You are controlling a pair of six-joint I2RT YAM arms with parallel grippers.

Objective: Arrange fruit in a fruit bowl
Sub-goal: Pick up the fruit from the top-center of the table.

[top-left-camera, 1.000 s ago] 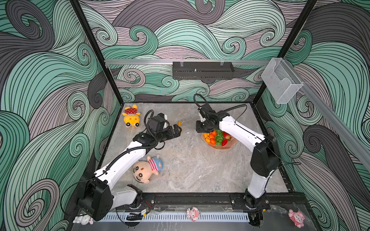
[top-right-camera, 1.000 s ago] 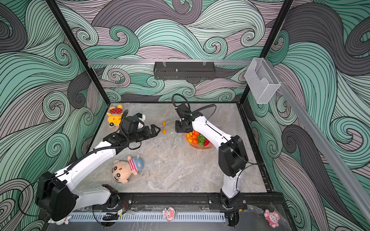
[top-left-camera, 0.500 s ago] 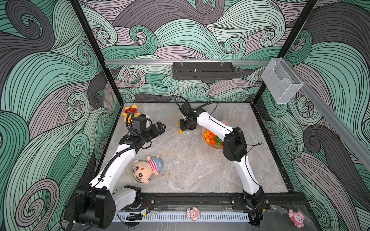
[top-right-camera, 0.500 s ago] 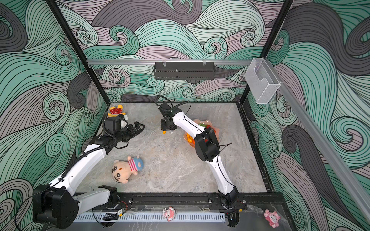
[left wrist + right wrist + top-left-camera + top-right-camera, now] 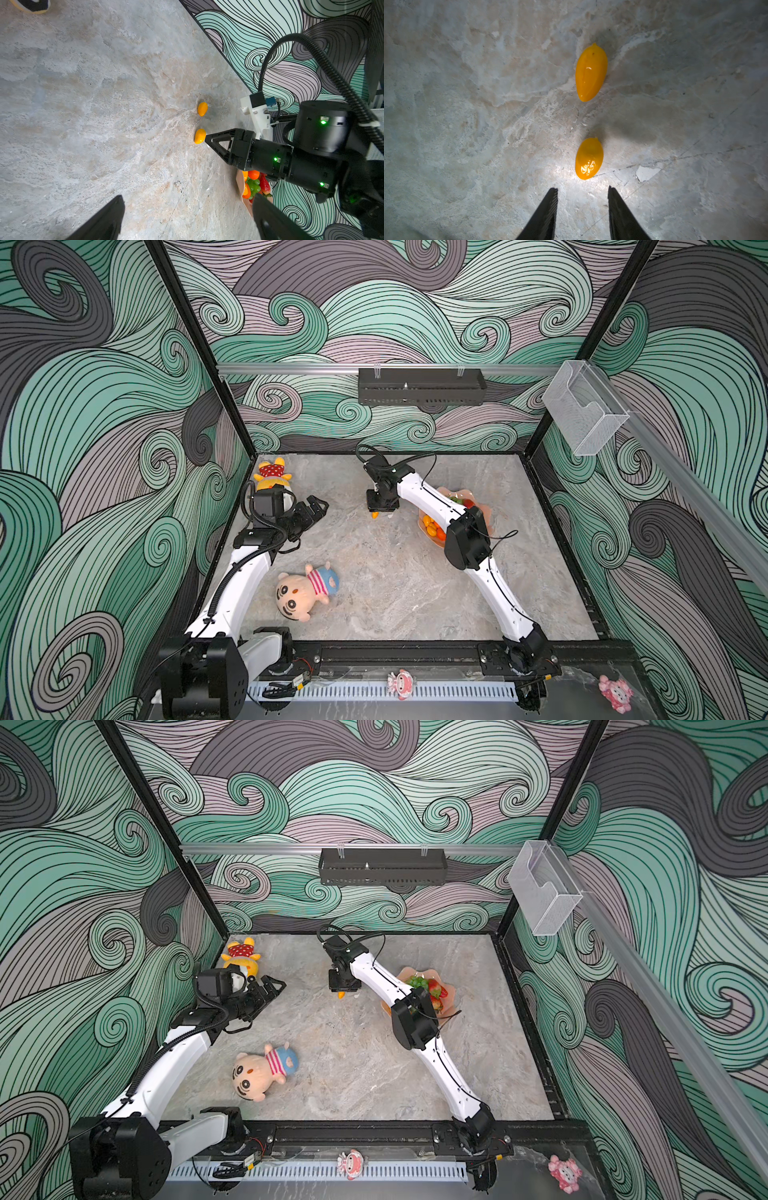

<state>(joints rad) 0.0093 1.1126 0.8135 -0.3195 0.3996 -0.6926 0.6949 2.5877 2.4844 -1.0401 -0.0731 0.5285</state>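
Peach-pink bowl (image 5: pixel 452 992) sits right of the bench's (image 5: pixel 353 1073) middle in both top views, holding strawberries (image 5: pixel 437 990), grapes (image 5: pixel 417 982) and orange pieces (image 5: pixel 432 526); the right arm (image 5: pixel 374 973) crosses above it.

Left wrist view: left jaws spread wide, empty. The farther kumquat (image 5: pixel 202 108) and nearer kumquat (image 5: pixel 200 136) lie loose, the nearer beside the right jaws' tip.

Right wrist view: right jaws parted, empty, short of it. I'd straddle its narrow width and close softly; it looks prone to roll.

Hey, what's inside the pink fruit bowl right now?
Red strawberries, a green grape bunch and orange fruit pieces show in the fruit bowl. The right arm crosses above it, covering its middle, so anything there cannot be seen.
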